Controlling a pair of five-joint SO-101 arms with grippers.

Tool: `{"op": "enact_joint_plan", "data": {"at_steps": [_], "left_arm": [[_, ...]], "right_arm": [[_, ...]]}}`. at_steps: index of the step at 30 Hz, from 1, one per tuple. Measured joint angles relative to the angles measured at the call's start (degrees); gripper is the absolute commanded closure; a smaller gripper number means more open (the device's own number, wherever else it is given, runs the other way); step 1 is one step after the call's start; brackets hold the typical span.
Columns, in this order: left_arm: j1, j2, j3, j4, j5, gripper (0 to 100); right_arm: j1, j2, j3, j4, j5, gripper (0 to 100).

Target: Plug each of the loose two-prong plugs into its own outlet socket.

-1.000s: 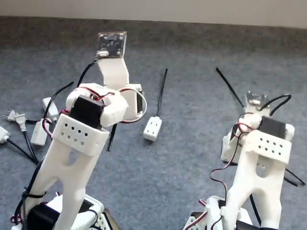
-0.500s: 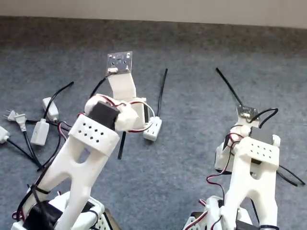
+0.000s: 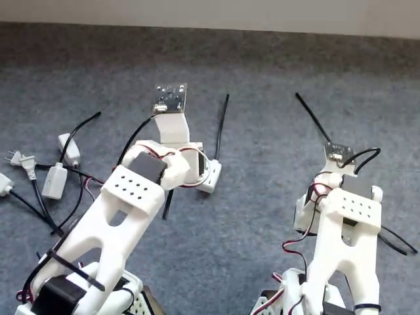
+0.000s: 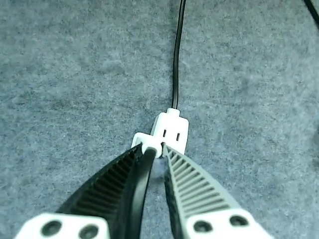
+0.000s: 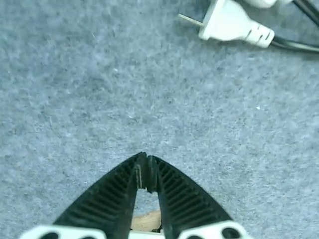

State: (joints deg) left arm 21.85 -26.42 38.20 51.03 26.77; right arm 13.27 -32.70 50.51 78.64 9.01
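Where the left gripper (image 4: 155,149) is above the outlet socket (image 4: 170,131), its jaws are clamped on a white plug (image 4: 141,140), whose black cable (image 4: 137,194) runs back between them. The plug body is held above the socket's near corner, not yet touching it; its prongs are not seated. The socket lies on the grey carpet (image 4: 60,74), its own cord (image 4: 176,55) leading away. The right gripper (image 5: 147,172) hangs over the carpet with tips together, holding nothing; a second plug (image 5: 232,22) lies well apart from it. Further plugs (image 3: 21,161) and a spare socket (image 3: 54,180) lie at the left edge in the high view.
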Motion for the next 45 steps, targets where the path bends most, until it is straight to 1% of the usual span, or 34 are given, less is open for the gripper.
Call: {"op": "enact_joint_plan", "data": {"at_steps": [5, 12, 14, 18, 22, 28, 45], "left_arm": [[3.5, 0.0, 0.0, 0.0, -0.3, 99], [4.9, 0.0, 0.6, 0.0, -0.3, 99], [5.0, 0.0, 1.8, -0.4, 0.5, 99], [4.9, 0.0, 4.6, -3.9, 1.0, 99], [5.0, 0.0, 4.9, -5.1, 1.0, 99], [2.5, 0.0, 5.5, -5.1, 1.3, 99], [2.8, 0.0, 6.5, -5.2, 1.3, 99]], "right_arm": [[0.0, 0.0, 0.0, 0.0, 0.0, 99.1], [0.0, 0.0, 0.0, 0.0, 0.0, 99.1], [0.0, 0.0, 0.0, 0.0, 0.0, 99.1], [0.0, 0.0, 0.0, 0.0, 0.0, 99.1], [0.0, 0.0, 0.1, 0.0, 0.0, 99.1], [0.0, 0.0, 0.1, 0.0, 0.0, 99.1], [0.0, 0.0, 0.1, 0.0, 0.0, 99.1]]}}
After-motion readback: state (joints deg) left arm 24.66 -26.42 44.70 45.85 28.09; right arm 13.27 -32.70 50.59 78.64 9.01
